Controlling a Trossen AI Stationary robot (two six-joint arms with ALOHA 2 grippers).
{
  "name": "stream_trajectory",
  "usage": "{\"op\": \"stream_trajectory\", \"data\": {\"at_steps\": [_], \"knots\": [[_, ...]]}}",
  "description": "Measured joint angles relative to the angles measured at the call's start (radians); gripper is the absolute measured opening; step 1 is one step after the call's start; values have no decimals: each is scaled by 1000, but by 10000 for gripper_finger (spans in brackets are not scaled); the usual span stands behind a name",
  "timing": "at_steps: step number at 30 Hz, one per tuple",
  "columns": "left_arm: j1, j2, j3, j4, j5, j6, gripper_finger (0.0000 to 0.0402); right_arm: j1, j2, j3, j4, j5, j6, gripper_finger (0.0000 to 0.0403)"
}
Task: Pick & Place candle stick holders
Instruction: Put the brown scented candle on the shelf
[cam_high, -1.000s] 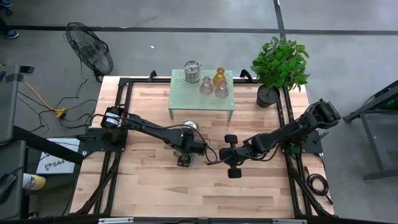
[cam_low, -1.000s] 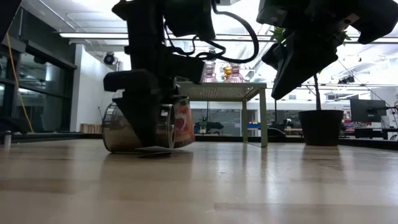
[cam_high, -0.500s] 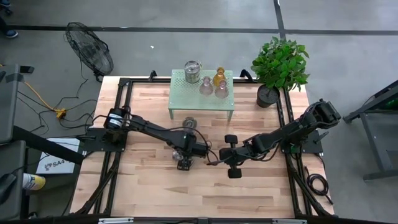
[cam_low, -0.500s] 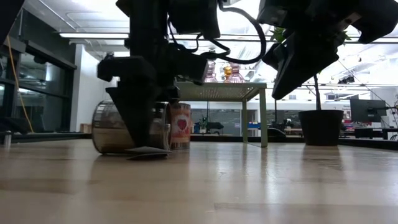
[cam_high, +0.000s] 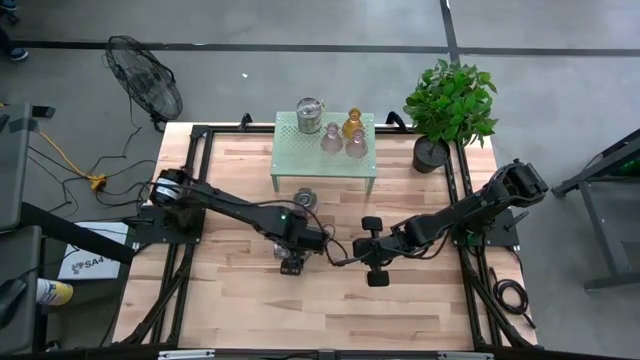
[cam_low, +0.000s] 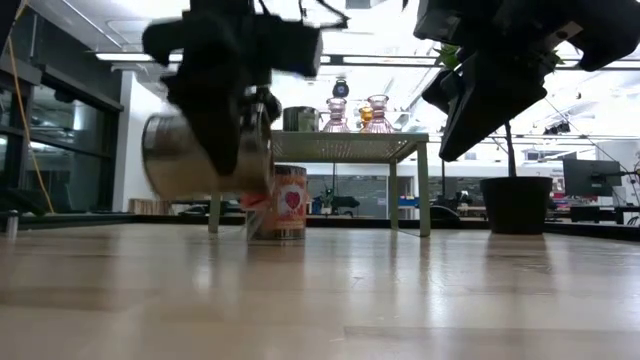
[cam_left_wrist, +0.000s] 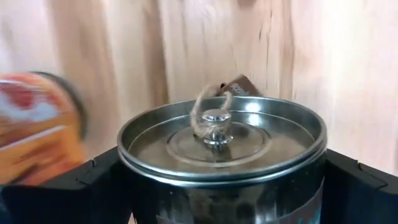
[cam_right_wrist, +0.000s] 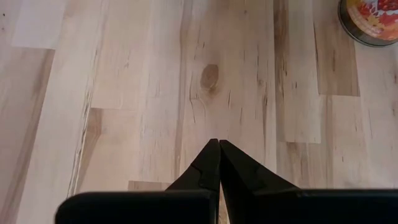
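My left gripper (cam_high: 290, 256) is shut on a shiny silver holder (cam_low: 205, 152) with a lid, and holds it above the table's middle. A second silver holder with a red label (cam_low: 283, 204) stands on the table just behind it; it also shows in the high view (cam_high: 305, 197). On the mint-green stand (cam_high: 290, 160) stand a third silver holder (cam_high: 309, 113), an amber glass one (cam_high: 352, 122) and two pinkish glass ones (cam_high: 331, 140) (cam_high: 356, 146). My right gripper (cam_right_wrist: 219, 147) is shut and empty, right of centre above bare table. My left gripper pinches the silver holder's round side wall (cam_left_wrist: 143, 186) between its two fingers (cam_left_wrist: 93, 186), one on each opposite side close to the lid. The fingers come from above, pointing down. The holder hangs lifted clear of the table, on its side, lid facing sideways.
A potted green plant (cam_high: 450, 105) stands at the table's far right corner. A floor fan (cam_high: 145, 85) stands beyond the far left corner. Black frame rails (cam_high: 190, 190) run along the table's sides. Bare wood lies toward the near edge.
My left gripper has gone up and a little toward the table's left, staying shut on the silver holder. The holder lay on its side on the table a second ago and now hangs clear of it. The red-labelled holder behind it has shifted a little toward the stand.
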Motion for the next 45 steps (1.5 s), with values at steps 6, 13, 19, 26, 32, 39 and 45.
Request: {"op": "stream_trajectory", "data": {"at_steps": [6, 13, 19, 26, 32, 39, 45], "knots": [[0, -118, 2, -1, -81, -29, 357, 0, 0, 0, 0, 4, -5, 0], [-21, -289, -45, 32, -238, -59, 357, 0, 0, 0, 0, 19, -12, 0], [-25, -478, -192, 169, -419, -90, 357, 0, 0, 1, 8, 47, -37, 0], [-23, -663, -432, 502, -646, -29, 357, 0, 0, 1, 17, 61, -45, 0], [10, -716, -591, 841, -774, 83, 357, -1, 0, 1, 41, 69, -58, 0], [168, -719, -714, 1154, -698, 199, 357, -3, 0, 1, 53, 87, -65, 0], [323, -717, -797, 1361, -544, 229, 357, -3, 0, 1, 53, 106, -67, 0]]}}
